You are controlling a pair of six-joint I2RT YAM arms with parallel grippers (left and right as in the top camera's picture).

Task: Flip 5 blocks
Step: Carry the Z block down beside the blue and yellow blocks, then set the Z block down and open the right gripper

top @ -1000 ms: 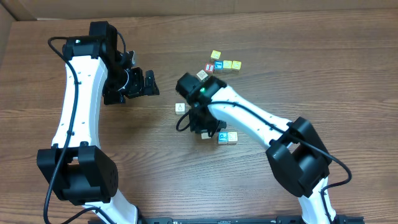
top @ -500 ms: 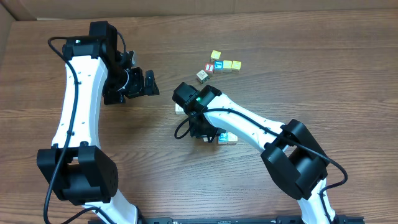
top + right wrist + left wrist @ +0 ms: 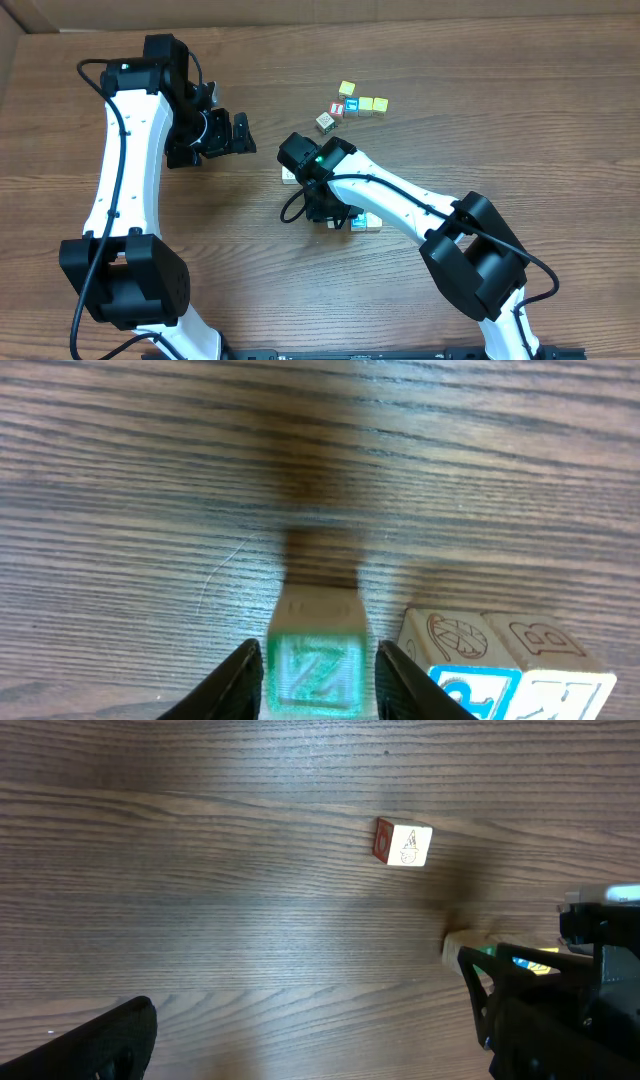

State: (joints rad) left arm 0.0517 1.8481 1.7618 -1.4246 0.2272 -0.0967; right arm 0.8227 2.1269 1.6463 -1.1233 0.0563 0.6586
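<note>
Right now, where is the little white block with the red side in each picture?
Overhead: the white block peeks out near the middle, right against the left side of the right arm.
Left wrist: the white block sits upper middle, alone on the wood.
Right wrist: not in it.
Shared landmark: the teal-blue block, a sliver at the right in the left wrist view, bottom right in the right wrist view.

A robot lab bench: two arms (image 3: 125, 150) at a wood-grain table (image 3: 520, 120), cardboard (image 3: 300, 12) behind.

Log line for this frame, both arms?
left gripper: open, empty | right gripper: around green Z block, grip unclear | two more blocks: beside it
</note>
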